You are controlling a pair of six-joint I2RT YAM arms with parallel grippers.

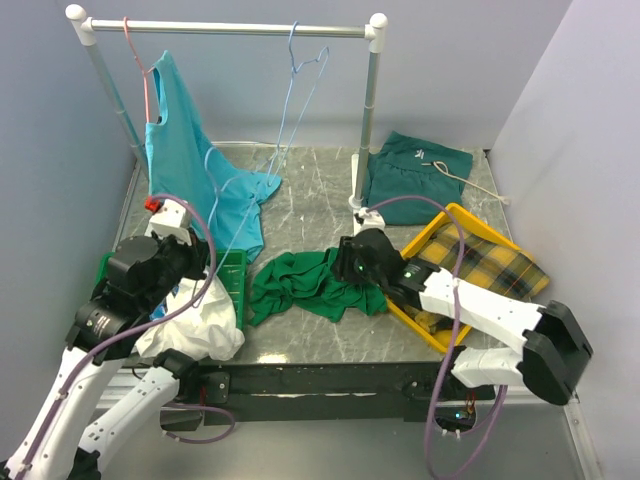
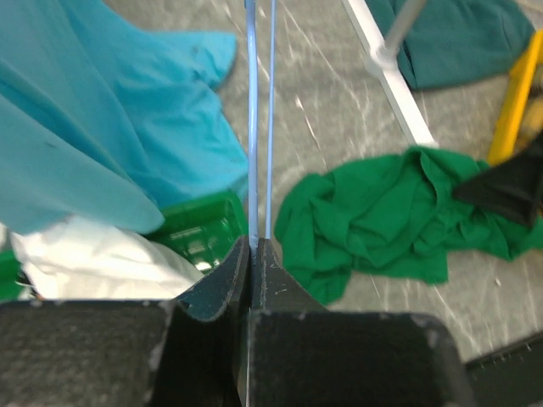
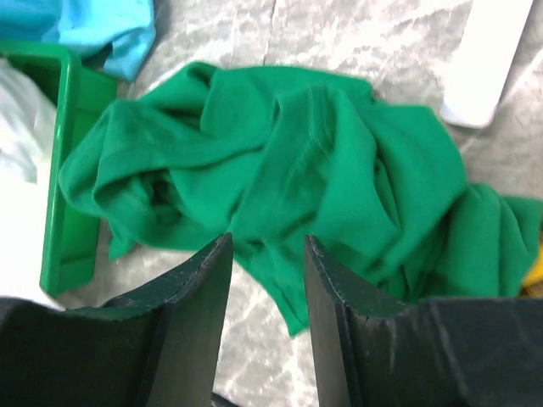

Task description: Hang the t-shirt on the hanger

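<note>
Partly behind the right tool [image 3: 268,254], one edge of the t-shirt [image 1: 300,285].

**Q:** What is enclosing the scene?
**A:** Plain, pale lavender-grey walls [image 1: 450,70] are rising behind the far edge and along both side edges.

**Q:** What is forming the work surface?
**A:** A grey, marble-patterned counter [image 1: 310,200] with pale veins is lying under soft, even light.

**Q:** What furniture is standing on it?
**A:** A garment rail [image 1: 230,29] is standing along the far edge. Its left post [image 1: 105,85] is slanting down toward the far left corner. Its right post [image 1: 370,100] is rising from a white foot [image 1: 358,212] set in from the far right corner.
</note>
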